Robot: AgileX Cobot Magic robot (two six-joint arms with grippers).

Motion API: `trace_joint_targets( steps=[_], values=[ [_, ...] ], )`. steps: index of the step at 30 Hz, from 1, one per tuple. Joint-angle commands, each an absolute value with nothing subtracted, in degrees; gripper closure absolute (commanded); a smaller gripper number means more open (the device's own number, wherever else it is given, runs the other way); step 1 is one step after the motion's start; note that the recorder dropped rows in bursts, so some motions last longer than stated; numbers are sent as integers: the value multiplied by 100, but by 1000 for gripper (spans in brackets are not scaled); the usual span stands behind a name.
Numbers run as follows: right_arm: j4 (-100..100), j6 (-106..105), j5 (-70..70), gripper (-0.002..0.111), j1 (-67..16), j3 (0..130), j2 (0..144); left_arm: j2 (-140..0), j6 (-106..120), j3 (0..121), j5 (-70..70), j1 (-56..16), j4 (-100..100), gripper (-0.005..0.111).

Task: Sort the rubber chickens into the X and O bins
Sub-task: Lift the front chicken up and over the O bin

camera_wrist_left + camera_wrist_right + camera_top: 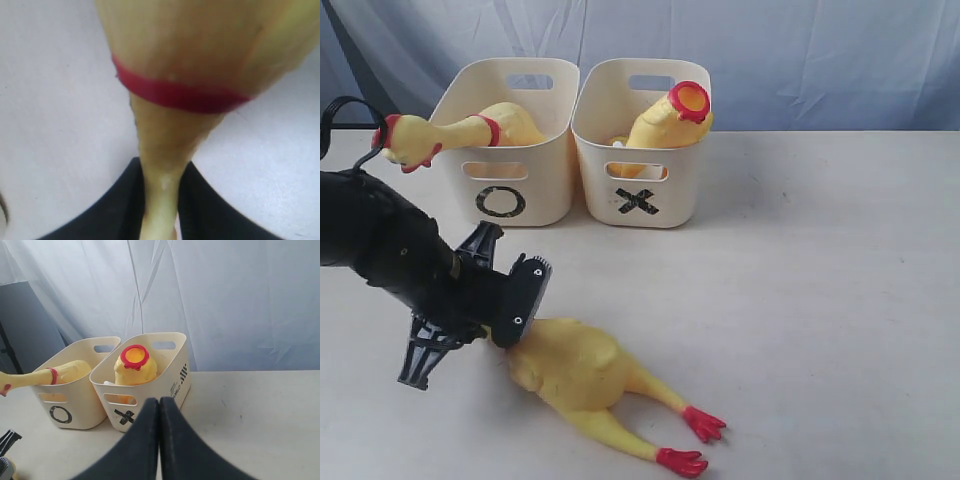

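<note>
Though part-open, L pincer (162, 175) on chicken neck (166, 127).

Left arm (390, 250) enters low from the left, wrist angled downward. Left gripper (160, 205): fingers (117, 205) stand either side of a chicken's (200, 50) neck, apparently pressing it, though the close view is blurred. Right gripper (159, 440): jaws fully together, holding nothing.
</note>
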State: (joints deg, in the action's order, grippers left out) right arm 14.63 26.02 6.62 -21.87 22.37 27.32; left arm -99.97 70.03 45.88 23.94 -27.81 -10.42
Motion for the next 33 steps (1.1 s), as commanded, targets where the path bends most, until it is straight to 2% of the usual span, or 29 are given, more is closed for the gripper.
trace_joint_targets(
  steps=[1,10,16,23,33],
  values=[
    [1481,2589,569,109,-2173,2200,2716,-9937,6918,4567,2749,-2757,-51,107],
    [1481,2589,569,109,-2173,2200,2716,-9476,6415,4567,3077,-2757,1910,107],
    [1479,2589,591,109,-2173,2200,2716,-9120,4982,4567,3430,-2757,2012,107],
    [1479,2589,591,109,-2173,2200,2716,-8633,4944,4567,4255,-2757,2374,107],
    [1479,2589,591,109,-2173,2200,2716,-7658,4564,4567,4373,-2757,3447,107]
  ],
)
